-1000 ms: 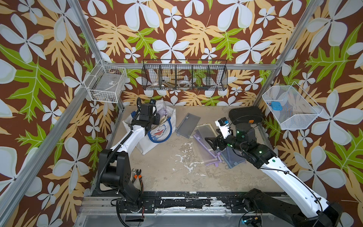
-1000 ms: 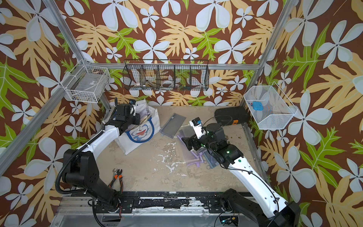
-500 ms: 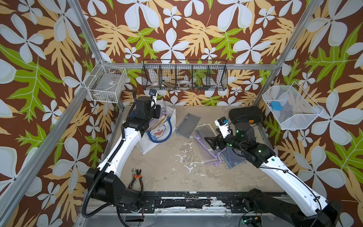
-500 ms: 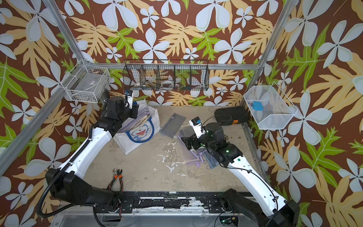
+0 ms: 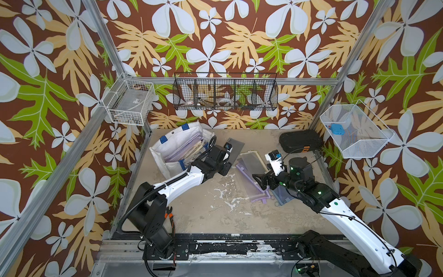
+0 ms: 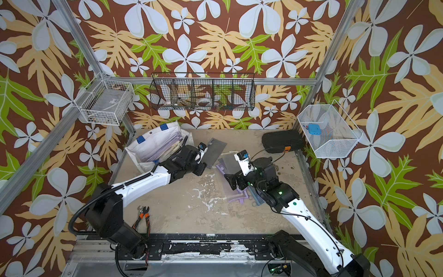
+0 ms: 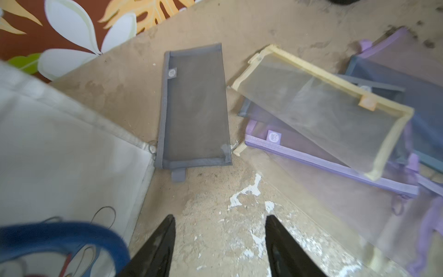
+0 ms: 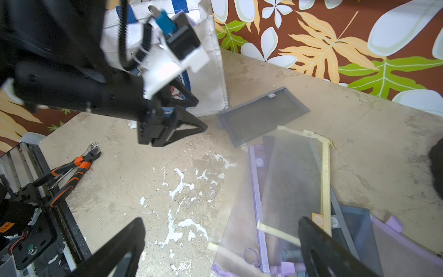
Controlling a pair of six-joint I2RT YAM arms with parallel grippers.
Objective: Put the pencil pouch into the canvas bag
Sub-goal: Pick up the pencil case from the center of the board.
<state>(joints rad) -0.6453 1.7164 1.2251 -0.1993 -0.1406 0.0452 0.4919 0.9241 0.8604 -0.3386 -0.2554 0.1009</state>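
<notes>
1. the table is the biggest thing i see. its middle and front are bare, so that is the free room, with walls close on three sides.
2. the canvas bag stands in the back left corner with its mouth up and open. pale purple pouches show inside it in both top views.
3. a pile of pouches sits right of centre. a yellow-trimmed pouch lies slantwise on top of the purple and blue ones.
4. the right gripper hangs over the pile's near edge, jaws spread very wide with nothing in them.
5. the left gripper hovers over bare table just beside the bag, jaws partly open and empty, aimed at the grey pencil pouch.
6. that pouch lies flat outside the bag. its long axis runs roughly front to back, and its short tabbed end is nearest the left fingers. one near corner sits at the bag's bottom corner, touching i think, though the blur hides it.
7. a black hard case lies back right, and pliers are at the front left edge.
</notes>
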